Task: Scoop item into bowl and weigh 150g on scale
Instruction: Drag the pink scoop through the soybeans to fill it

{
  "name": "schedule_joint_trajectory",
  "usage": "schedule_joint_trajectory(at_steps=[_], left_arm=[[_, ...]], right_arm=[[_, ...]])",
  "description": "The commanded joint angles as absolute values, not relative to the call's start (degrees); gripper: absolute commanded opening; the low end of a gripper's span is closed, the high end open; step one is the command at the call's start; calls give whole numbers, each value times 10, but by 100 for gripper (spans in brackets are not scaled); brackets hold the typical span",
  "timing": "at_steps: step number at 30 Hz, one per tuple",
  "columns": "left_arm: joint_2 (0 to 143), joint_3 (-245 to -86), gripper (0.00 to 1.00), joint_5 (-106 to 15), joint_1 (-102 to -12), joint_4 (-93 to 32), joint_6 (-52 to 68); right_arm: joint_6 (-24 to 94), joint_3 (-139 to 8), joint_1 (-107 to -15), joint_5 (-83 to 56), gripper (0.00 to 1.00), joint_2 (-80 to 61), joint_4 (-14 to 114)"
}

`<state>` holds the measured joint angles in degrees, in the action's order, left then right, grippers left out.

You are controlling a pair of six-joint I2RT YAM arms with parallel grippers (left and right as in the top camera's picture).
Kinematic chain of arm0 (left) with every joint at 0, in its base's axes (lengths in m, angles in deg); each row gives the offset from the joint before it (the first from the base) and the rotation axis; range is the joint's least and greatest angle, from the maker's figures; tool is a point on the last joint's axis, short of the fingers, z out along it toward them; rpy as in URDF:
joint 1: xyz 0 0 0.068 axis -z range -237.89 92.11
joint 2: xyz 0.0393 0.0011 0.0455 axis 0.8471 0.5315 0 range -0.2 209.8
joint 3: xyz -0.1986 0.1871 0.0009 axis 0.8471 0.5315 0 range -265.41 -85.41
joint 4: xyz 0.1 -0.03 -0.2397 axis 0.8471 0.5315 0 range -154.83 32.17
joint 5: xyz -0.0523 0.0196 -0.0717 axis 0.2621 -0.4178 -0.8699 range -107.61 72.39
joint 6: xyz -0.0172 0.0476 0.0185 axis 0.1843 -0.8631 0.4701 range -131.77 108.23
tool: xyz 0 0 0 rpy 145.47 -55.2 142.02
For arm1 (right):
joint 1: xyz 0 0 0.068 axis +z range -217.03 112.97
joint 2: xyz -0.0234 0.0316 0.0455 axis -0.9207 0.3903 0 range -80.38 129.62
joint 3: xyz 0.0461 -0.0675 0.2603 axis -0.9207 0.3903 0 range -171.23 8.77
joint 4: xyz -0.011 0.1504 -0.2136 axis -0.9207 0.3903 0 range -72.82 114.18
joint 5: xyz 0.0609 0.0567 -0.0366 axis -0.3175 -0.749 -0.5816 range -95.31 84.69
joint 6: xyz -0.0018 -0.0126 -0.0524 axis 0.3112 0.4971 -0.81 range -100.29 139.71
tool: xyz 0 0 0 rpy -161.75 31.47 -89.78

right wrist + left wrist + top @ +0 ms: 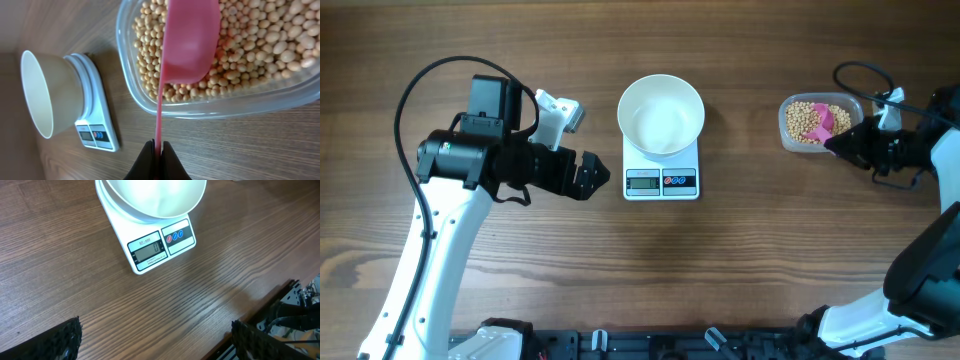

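Beans [270, 45] sit in the clear tub [225, 107] at the right of the wood table [770, 260]. The left arm is over the table's left half. Left gripper [595, 176] is spread wide and holds nothing, hanging just left of the scale [661, 181], apart from it; its dark fingers [67, 340] show at the wrist view's bottom corners. The right arm comes in from the right edge, with the right gripper [158, 155] pinched tight on the thin handle of the pink scoop [192, 40]. The scale is at table centre, display and buttons on its near edge; the reading is too small to read. White bowl [661, 115] stands on the scale, inside bare white. The scoop head is inside the tub, on the beans; can't tell whether it carries any.
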<state>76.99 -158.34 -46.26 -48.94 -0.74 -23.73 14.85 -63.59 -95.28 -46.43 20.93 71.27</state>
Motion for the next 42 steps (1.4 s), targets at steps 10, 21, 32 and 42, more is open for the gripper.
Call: schedule_joint_trajectory(at_steps=[10, 21, 32, 42], left_arm=[[760, -1586, 100, -476, -487, -7, -249], [760, -1586, 100, -476, -487, -7, -249], [760, -1586, 100, -476, -487, -7, -249], [760, -1586, 100, -476, -487, -7, -249]], right_arm=[[152, -629, -999, -554, 4, 225, 711], [133, -629, -1024, -597, 4, 225, 719], [72, -629, -1060, -665, 4, 225, 771], [15, -629, -1060, -705, 4, 225, 814]])
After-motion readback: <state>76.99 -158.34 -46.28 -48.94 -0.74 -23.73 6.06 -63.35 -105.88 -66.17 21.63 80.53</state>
